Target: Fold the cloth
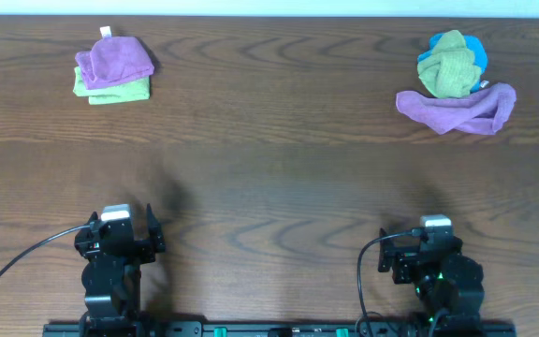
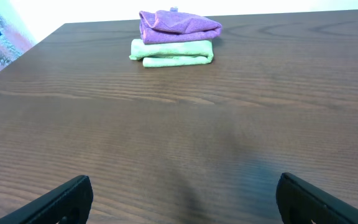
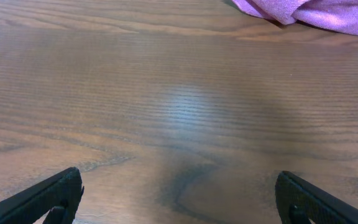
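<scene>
The cloth (image 1: 113,59) is purple-magenta and lies folded on top of a folded lime-green cloth (image 1: 112,91) at the far left of the table, a small white tag at its far edge. It also shows in the left wrist view (image 2: 179,26). My left gripper (image 1: 120,217) (image 2: 182,190) is open and empty near the front edge, far from the cloth. My right gripper (image 1: 435,225) (image 3: 179,183) is open and empty at the front right.
A second purple cloth (image 1: 458,108) (image 3: 316,12) lies rumpled in a long band at the far right. A green cloth (image 1: 449,65) and a blue cloth (image 1: 473,47) are bunched behind it. The table (image 1: 279,178) is dark wood.
</scene>
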